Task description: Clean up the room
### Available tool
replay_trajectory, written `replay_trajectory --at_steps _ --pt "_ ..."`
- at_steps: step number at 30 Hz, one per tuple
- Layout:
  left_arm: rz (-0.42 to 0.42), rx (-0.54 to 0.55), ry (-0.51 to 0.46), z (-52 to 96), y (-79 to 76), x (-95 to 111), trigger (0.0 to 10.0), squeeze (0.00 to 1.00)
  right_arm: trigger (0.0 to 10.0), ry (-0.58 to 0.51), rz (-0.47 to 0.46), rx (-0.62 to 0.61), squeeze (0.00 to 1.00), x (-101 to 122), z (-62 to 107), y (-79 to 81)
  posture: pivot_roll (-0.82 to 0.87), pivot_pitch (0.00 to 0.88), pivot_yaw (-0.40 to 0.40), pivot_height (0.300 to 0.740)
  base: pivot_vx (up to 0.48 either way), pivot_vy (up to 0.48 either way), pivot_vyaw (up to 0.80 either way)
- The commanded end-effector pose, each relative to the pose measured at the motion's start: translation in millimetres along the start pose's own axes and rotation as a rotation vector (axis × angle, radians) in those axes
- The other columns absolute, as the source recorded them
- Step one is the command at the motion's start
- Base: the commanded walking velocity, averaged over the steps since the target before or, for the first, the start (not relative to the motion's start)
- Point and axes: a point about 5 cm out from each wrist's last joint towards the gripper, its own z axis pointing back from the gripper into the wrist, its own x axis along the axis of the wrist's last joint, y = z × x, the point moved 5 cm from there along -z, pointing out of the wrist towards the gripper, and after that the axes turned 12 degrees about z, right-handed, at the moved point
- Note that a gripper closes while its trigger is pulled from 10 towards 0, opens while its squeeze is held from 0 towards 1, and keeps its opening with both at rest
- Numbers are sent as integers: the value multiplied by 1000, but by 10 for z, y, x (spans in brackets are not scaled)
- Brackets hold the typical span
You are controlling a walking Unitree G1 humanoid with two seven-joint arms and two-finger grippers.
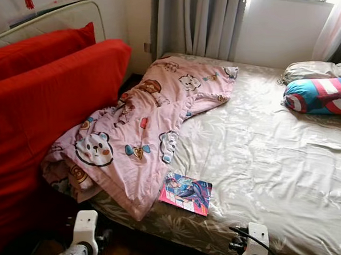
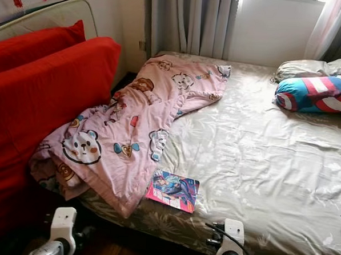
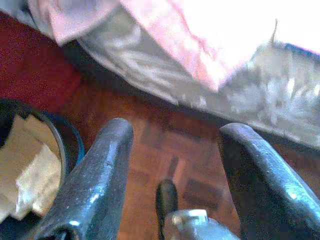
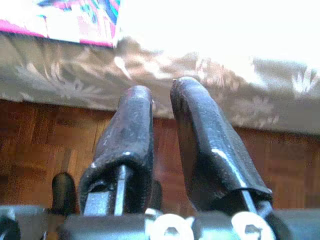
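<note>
Head views: a bed [image 1: 283, 167] carrying a rumpled pink cartoon blanket [image 1: 138, 134], with a colourful book [image 1: 185, 193] near its foot edge and a striped pillow [image 1: 321, 95] at the far right. Left wrist view: left gripper [image 3: 175, 150], fingers spread wide, over parquet floor [image 3: 165, 145] beside a dark bin [image 3: 30, 160] (paper inside). Right wrist view: right gripper [image 4: 161, 107], fingers nearly together and empty, below the bed edge
</note>
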Motion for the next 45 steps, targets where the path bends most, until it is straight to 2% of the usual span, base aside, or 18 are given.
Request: replay_trajectory --at_steps 1,3,5,7,10,12,19,20,21,22,23,34,38,41,45 --pt "-1 -47 -67 -46 -150 163 10000 0 10000 -67 40 -1 0 109 1 -14 81 6 -31 740 0 0 0" --pt "-13 -72 -100 -70 -250 249 10000 0 10000 -102 63 8 0 164 4 -7 81 6 -31 740 0 0 0" --pt "3 -96 -164 -82 -286 427 10000 0 10000 -143 73 0 0 225 11 -21 64 9 -37 740 0 0 0" --pt "-23 -120 -224 -80 -325 580 10000 0 10000 -175 60 -35 0 268 23 -59 64 9 -36 740 0 0 0" --pt "-20 -141 -258 -77 -373 660 10000 0 10000 -186 45 -54 0 280 28 -78 60 11 -35 740 0 0 0" --pt "-28 -202 -355 -60 -548 873 10000 0 10000 -241 19 -82 0 345 51 -102 58 17 -31 740 0 0 0" --pt "-41 -259 -444 -20 -710 1071 10000 0 10000 -286 -35 -111 0 371 81 -120 44 33 -18 740 0 0 0" --pt "-49 -280 -477 6 -764 1130 10000 0 10000 -480 11 -126 0 1082 43 -176 46 41 -16 740 0 0 0" --pt "-49 -290 -496 21 -791 1171 10000 0 10000 -573 34 -133 0 1383 74 -167 47 44 -16 740 0 0 0" --pt "-49 -296 -508 31 -805 1196 10000 0 10000 -629 46 -138 0 1554 105 -155 47 46 -15 740 0 0 0" --pt "-54 -301 -524 47 -813 1225 10000 0 10000 -652 51 -143 0 1600 125 -153 49 47 -15 740 0 0 0" --pt "-63 -289 -575 130 -700 1269 10000 0 10000 -738 33 -189 0 1627 257 -289 21 22 -11 740 0 0 0" --pt "-81 -309 -609 223 -688 1248 10000 0 10000 -769 50 -216 0 1510 387 -340 16 9 -18 740 0 0 0" --pt "-84 -314 -616 246 -681 1237 10000 0 10000 -771 51 -223 0 1471 415 -350 16 9 -18 740 0 0 0" --pt "-93 -329 -642 399 -628 1152 10000 0 10000 -767 83 -245 0 1223 593 -371 17 0 -25 740 0 0 0"
